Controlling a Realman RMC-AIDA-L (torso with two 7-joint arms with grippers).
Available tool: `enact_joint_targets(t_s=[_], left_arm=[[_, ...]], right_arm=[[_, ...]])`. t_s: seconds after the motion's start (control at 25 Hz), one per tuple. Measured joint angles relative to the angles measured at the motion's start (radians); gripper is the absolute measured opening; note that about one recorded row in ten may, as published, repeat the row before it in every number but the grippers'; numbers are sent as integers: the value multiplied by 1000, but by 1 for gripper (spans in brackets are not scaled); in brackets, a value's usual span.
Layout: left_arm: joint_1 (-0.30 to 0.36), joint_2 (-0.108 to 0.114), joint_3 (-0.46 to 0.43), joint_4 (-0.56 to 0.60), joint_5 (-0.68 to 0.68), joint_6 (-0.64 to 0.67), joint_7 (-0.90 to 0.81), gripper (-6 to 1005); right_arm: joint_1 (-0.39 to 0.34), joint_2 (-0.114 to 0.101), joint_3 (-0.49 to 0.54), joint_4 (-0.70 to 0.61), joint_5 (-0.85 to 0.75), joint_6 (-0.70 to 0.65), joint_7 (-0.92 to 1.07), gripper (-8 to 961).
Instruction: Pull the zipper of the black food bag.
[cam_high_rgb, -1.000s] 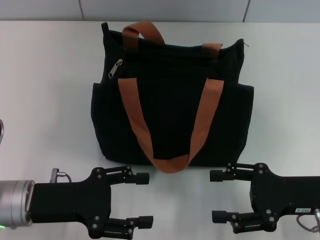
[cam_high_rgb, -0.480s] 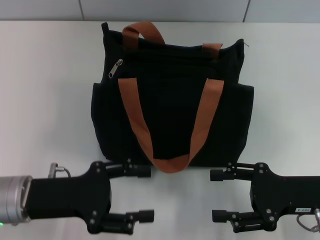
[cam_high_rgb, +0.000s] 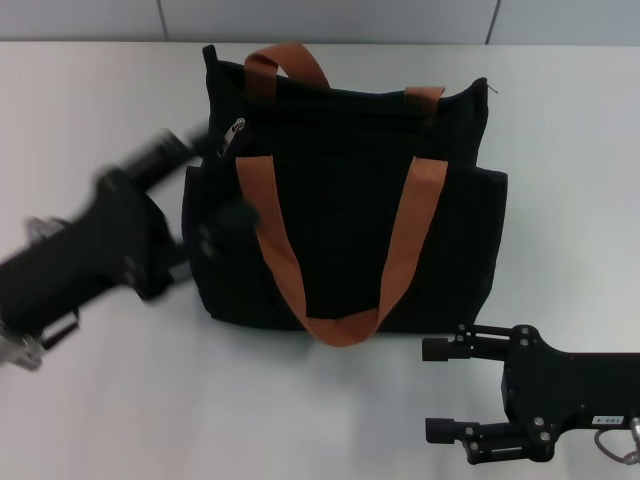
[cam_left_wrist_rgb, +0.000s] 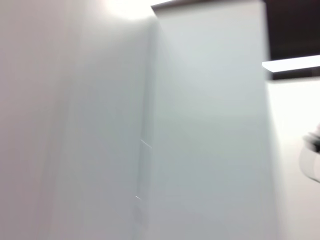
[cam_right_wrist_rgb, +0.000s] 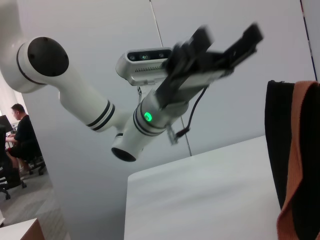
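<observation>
Black fabric, rust-brown straps: the black food bag (cam_high_rgb: 345, 200) stands upright on the white table (cam_high_rgb: 560, 150), top edge up, so your zip line faces the head camera. The zipper (cam_high_rgb: 233, 136), a small silver tab, sits at the bag's upper corner on your left side, at one end of its run, likely the reason the left arm takes this job. Left pincer (cam_high_rgb: 205, 175) is blurred, raised beside that corner, fingers spread wide, holding nothing, not on the tab. Right pincer (cam_high_rgb: 448, 390) sits parked near the bag's lower edge, fingers apart, empty. Expect a fine pinch on that tab.
</observation>
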Motion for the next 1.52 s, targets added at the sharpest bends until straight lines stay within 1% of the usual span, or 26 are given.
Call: enact_joint_targets(t_s=[0.12, 0.2, 0.24, 0.28, 0.32, 0.4, 0.52, 0.56, 0.6, 0.64, 0.68, 0.72, 0.76, 0.8, 0.92, 0.96, 1.24, 1.36, 1.52], left_arm=[[16, 0, -48, -12, -104, -33, 13, 814], [21, 2, -70, -9, -125, -83, 35, 814], [21, 2, -70, -9, -125, -83, 35, 814], [22, 5, -84, 0, -129, -136, 53, 814], [23, 8, -92, 19, -128, -217, 72, 814], [23, 10, -84, 54, -115, -320, 83, 814], [23, 10, -84, 54, -115, -320, 83, 814], [19, 22, -51, 104, -42, -419, 90, 814], [19, 22, -51, 104, -42, -419, 90, 814], [14, 31, -41, 111, 6, -423, 90, 814], [14, 31, -41, 111, 6, -423, 90, 815], [7, 39, -37, 115, 40, -420, 91, 815], [7, 39, -37, 115, 40, -420, 91, 815], [-10, 45, -31, 123, 94, -419, 92, 815], [-29, 46, -25, 128, 131, -433, 93, 815], [-47, 45, -28, 129, 144, -459, 98, 815], [-77, 34, -38, 133, 100, -501, 202, 814], [-78, 32, -38, 138, 73, -502, 221, 814], [-71, 20, -38, 140, 19, -493, 274, 815]], right_arm=[[0, 0, 1, 0, 0, 0, 0, 776], [-1, 0, 2, 0, 0, 0, 0, 776], [-1, 0, 2, 0, 0, -1, 0, 776], [-1, 0, 2, 0, 0, -1, 0, 776], [-1, 0, 2, 0, -1, -1, 0, 776], [-1, -1, 2, 0, -1, -2, 0, 776], [-1, -1, 2, -2, -2, -4, 0, 776], [-1, -2, 2, -2, -2, -4, 1, 776], [-1, -2, 2, -2, -2, -5, 1, 775], [-1, -2, 2, -2, -2, -5, 3, 775], [-1, -3, 2, -2, -2, -5, 5, 775], [-2, -3, 2, -3, -2, -5, 9, 775], [-2, -3, 2, -3, -2, -5, 9, 775], [-2, -3, 2, -4, -1, -5, 11, 775], [-2, -3, 2, -5, 0, -5, 11, 775], [-2, -3, 2, -5, 0, -6, 12, 775], [-2, -3, 2, -7, 1, -16, 24, 775], [-2, -3, 2, -7, 1, -24, 24, 775], [-2, -4, 4, -8, 1, -32, 24, 775]])
